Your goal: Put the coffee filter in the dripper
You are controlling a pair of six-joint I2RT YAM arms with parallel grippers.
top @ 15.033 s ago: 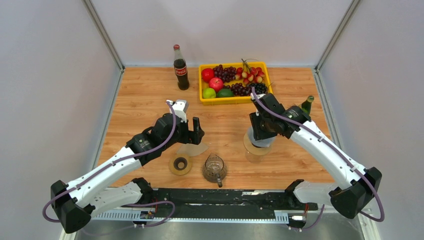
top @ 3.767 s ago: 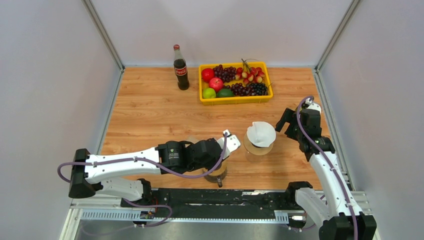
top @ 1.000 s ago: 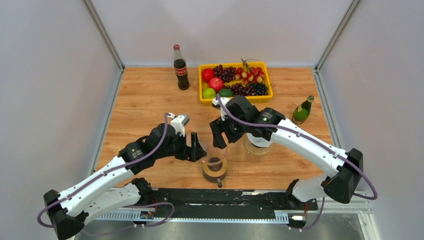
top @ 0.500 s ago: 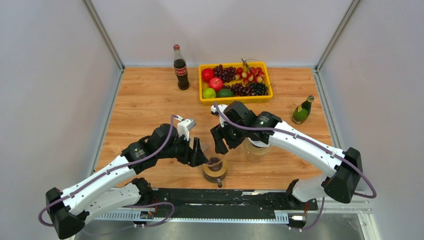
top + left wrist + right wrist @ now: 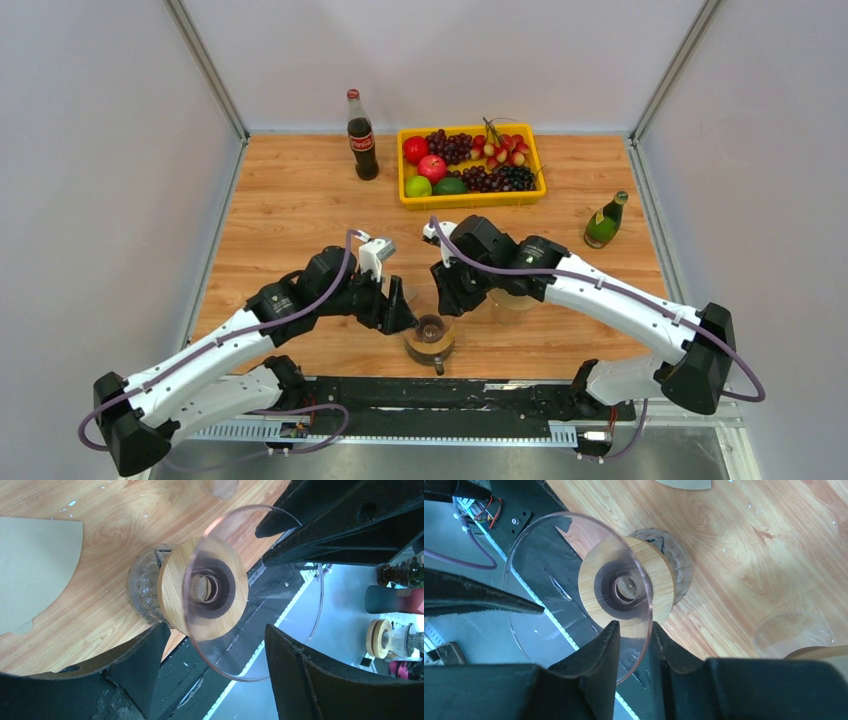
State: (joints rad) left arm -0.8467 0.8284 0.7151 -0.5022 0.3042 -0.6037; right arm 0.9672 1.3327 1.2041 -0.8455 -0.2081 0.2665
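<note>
The dripper (image 5: 430, 332), a clear glass cone with a wooden collar (image 5: 175, 595), sits on a small glass server (image 5: 140, 587) near the table's front edge. My left gripper (image 5: 395, 305) is open, its fingers wide on either side of the cone's left rim (image 5: 216, 630) without touching it. My right gripper (image 5: 447, 298) straddles the opposite rim (image 5: 635, 625) with narrow jaws. One finger is against the glass and a small gap shows at the other. The coffee filter (image 5: 35, 570), flat brown paper, lies on the wood left of the dripper; its edge (image 5: 684, 484) shows in the right wrist view.
A second dripper (image 5: 515, 300) stands partly under my right arm, its clear rim (image 5: 794, 635) beside the first. A cola bottle (image 5: 361, 135) and a yellow fruit tray (image 5: 470, 201) stand at the back, a green bottle (image 5: 603, 222) at the right. The black front rail (image 5: 440, 395) runs just in front of the server.
My right gripper has moved left over the dripper's rim and its jaws have narrowed somewhat. My left gripper has slid toward the table's front edge, closer to the cone, and narrowed slightly.
</note>
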